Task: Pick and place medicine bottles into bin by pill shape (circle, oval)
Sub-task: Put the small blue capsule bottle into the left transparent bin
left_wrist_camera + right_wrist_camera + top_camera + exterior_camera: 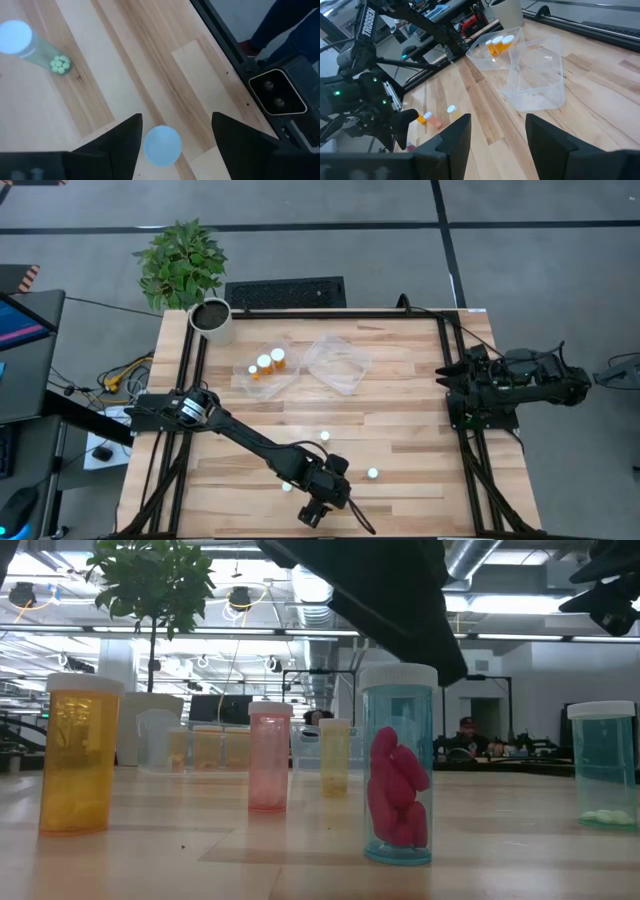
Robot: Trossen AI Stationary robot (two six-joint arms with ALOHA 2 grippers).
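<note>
Wood table (400, 400): two trays (338, 364), pot (213, 320), perhaps five loose bottles (372, 474).

green plant (182, 262), white pot (213, 320), black keyboard (285, 292)

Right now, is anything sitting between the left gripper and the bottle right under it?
Nothing visible does. The left gripper hangs open directly over the white-capped bottle, whose cap shows in the bare gap between the fingers. The nearest other thing, the bottle of green pills, stands well off to one side on the table.

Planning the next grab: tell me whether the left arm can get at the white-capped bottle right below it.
Probably yes: the left tool hangs open above the bottle's cap, nothing between.
</note>
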